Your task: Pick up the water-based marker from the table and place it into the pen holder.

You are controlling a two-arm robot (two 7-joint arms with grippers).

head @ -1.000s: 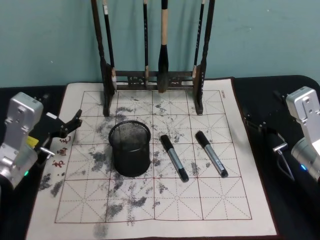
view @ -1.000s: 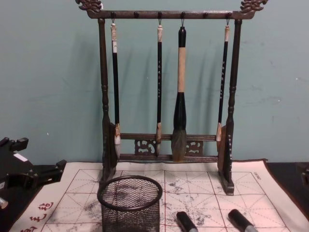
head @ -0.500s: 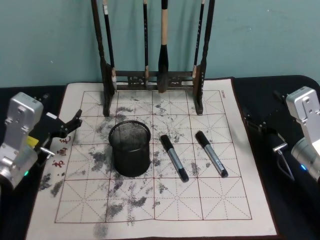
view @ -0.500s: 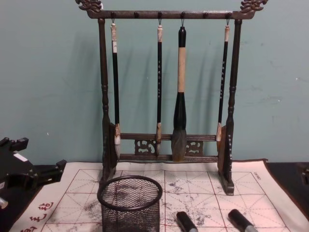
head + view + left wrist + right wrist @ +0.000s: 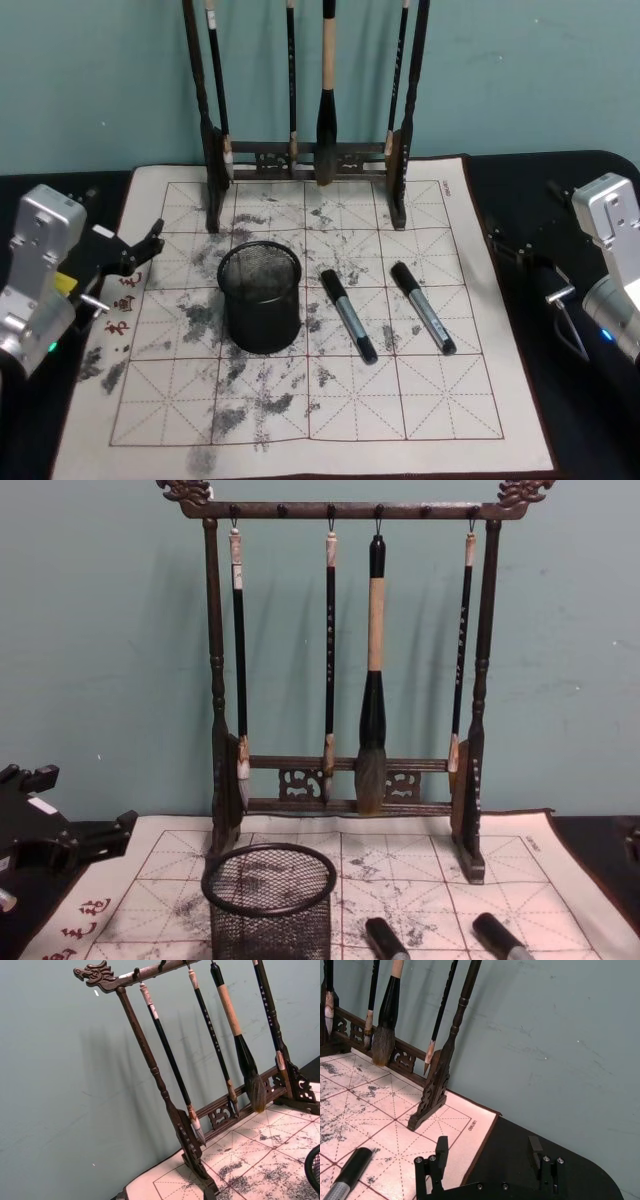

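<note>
Water-based marker (image 5: 348, 316) and second marker (image 5: 422, 307) lie flat on the calligraphy mat (image 5: 430, 400) just right of the pen holder (image 5: 260, 298); left gripper (image 5: 146, 250) at the mat's left edge and right gripper (image 5: 488, 1150) over the dark table (image 5: 590, 420) at right, both with jaws released and empty.

Both arms sit low at either side, left gripper (image 5: 122, 222) and right gripper (image 5: 488, 1150) spread wide.

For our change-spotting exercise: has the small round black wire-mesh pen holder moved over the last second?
No. The black wire-mesh pen holder sits on the same red grid squares of the white calligraphy mat as before.
</note>
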